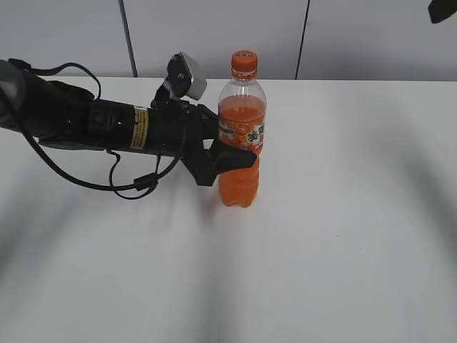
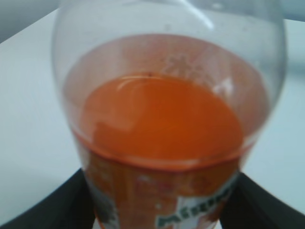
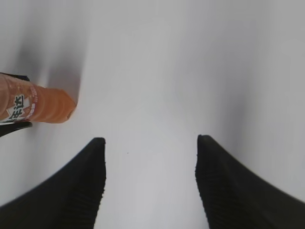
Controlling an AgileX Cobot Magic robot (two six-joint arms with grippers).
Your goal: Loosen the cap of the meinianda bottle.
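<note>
The meinianda bottle [image 1: 241, 136] stands upright on the white table, clear plastic with orange drink and an orange-green-white label. Its small orange cap [image 1: 243, 63] sits on top, untouched. My left gripper [image 1: 232, 158] comes in from the left and is shut on the bottle's body at label height. In the left wrist view the bottle [image 2: 162, 143] fills the frame between the two black fingers [image 2: 159, 210]. My right gripper [image 3: 150, 164] is open and empty, high above the table. It sees the bottle's lower part [image 3: 35, 105] at its left edge.
The white table [image 1: 343, 236] runs around the bottle. A grey panelled wall [image 1: 214, 36] stands behind the table's far edge. A dark bit of the right arm [image 1: 443, 8] shows at the top right corner. The left arm's black cables [image 1: 128, 184] hang just above the table.
</note>
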